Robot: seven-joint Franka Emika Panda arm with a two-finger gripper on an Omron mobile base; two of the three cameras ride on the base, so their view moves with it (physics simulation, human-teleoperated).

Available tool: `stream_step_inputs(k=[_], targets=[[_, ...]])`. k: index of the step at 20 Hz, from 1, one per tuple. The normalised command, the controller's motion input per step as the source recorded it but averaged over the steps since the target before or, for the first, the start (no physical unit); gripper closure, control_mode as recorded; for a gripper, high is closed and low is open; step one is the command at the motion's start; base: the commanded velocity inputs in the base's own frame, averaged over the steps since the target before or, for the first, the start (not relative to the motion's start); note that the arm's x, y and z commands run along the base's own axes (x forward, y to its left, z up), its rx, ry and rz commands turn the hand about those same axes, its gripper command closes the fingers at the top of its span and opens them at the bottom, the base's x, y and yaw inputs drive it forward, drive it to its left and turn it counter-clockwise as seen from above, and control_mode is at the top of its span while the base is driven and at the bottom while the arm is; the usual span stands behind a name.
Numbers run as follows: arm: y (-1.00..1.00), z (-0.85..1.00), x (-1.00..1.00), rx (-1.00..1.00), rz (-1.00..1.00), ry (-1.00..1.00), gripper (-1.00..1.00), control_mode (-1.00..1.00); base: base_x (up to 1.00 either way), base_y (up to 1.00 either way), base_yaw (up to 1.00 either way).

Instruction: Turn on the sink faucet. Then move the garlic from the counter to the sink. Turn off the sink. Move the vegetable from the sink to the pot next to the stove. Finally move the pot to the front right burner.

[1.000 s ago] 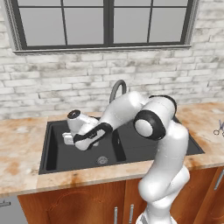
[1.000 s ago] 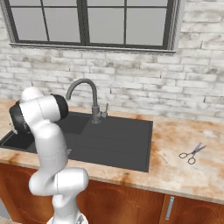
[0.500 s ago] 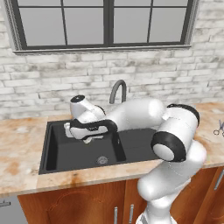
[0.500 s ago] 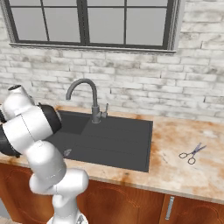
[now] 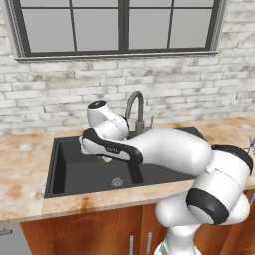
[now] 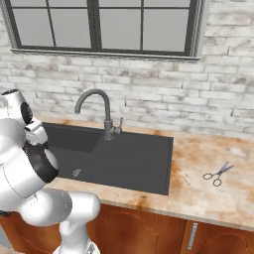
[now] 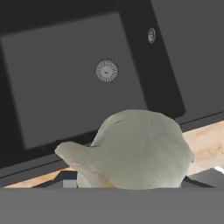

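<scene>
You see an off-white, cream-tinged garlic [image 7: 138, 148], a matte black sink [image 7: 65, 78], a dark grey faucet [image 6: 101, 111], and a beige counter [image 6: 208, 198] mottled orange-brown.

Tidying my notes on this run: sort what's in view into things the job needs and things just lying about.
Part of the job:
- garlic, held in the claw above the sink
- sink, black basin with round drain
- sink faucet, grey gooseneck
- counter

Just lying about:
- scissors on the counter right of the sink
- window above the brick wall
</scene>
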Motion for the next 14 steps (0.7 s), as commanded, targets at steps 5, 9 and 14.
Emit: stream_step_inputs(k=[5,9,14], targets=[[0.01,0.0,-0.07,0.0,0.0,0.0,1.0,-1.0,0.0,0.0,0.0],[0.0,0.0,0.0,0.0,0.0,0.0,1.0,-1.0,0.0,0.0,0.0],[-0.02,0.0,-0.08,0.0,0.0,-0.01,1.0,1.0,-0.15,-0.02,-0.09]])
